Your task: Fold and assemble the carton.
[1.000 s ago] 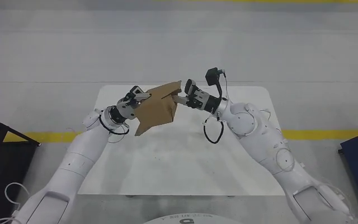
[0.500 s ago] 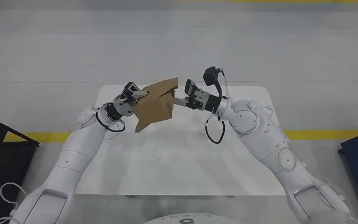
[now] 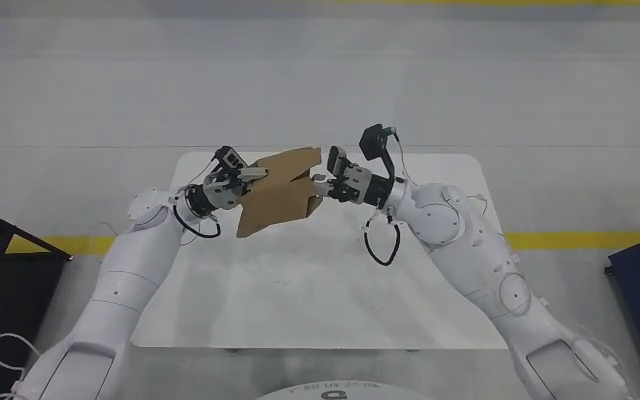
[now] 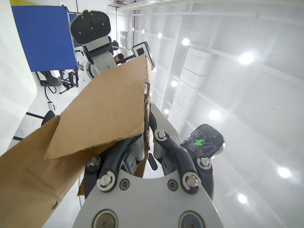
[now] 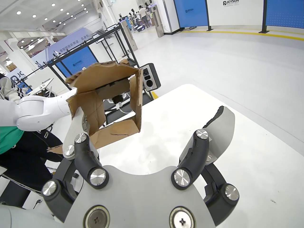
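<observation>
A brown cardboard carton [image 3: 280, 195] hangs in the air above the far part of the white table [image 3: 330, 290], held between both arms. My left gripper [image 3: 248, 177] is shut on one wall of the carton [image 4: 106, 105], with the cardboard edge running down between its fingers [image 4: 204, 141]. The right wrist view looks into the carton's [image 5: 114, 81] open square tube, whose end flaps are spread. My right gripper [image 5: 147, 122] stands open at the carton's other end. One of its fingers [image 5: 75, 122] lies against a lower flap, while the other is apart from the cardboard.
The bare tabletop [image 5: 190, 124] lies below and in front of the carton. A yellow floor line [image 3: 560, 240] runs behind the table. A dark stand [image 3: 20, 260] sits at the left edge and a blue object [image 3: 628, 268] at the right edge.
The carton has tipped to lie flatter and more level. The left arm swung outward to the left with it, and the right gripper crept slightly closer to the carton's end.
</observation>
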Action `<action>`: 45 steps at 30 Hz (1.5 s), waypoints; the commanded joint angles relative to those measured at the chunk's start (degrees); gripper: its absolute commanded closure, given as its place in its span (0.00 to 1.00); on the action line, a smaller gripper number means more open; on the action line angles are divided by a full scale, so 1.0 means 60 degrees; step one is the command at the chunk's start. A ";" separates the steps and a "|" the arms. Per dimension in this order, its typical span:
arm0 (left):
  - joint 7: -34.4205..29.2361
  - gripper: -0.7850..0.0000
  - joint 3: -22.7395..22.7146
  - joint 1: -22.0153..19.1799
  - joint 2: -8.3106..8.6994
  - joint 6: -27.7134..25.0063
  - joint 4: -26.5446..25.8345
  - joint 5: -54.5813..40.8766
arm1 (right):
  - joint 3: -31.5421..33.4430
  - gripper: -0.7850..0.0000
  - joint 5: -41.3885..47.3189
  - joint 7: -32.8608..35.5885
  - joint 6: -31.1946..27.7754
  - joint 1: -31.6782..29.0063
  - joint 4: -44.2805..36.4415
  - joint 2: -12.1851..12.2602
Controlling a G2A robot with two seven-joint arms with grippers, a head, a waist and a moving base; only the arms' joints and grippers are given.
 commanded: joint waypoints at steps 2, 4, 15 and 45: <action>0.0063 1.00 -0.0061 0.0036 0.0004 -0.0008 -0.0030 0.0039 | 0.0007 0.00 0.0054 0.0136 -0.0073 -0.0037 -0.0074 -0.0004; 0.0196 1.00 -0.0110 0.0047 0.0008 -0.0118 -0.0048 0.0145 | 0.0039 0.00 0.0146 0.0229 -0.0152 -0.0066 -0.0109 0.0000; 0.1188 1.00 -0.0204 0.0157 0.0017 -0.1188 -0.0255 0.1316 | 0.0122 0.00 -0.0642 0.0145 0.0352 -0.0281 -0.0377 -0.0016; -0.0559 1.00 -0.0454 0.0633 -0.0188 0.1368 -0.0483 -0.1802 | 0.1217 0.00 0.1077 -0.0052 -0.1938 -0.1429 0.0064 0.0118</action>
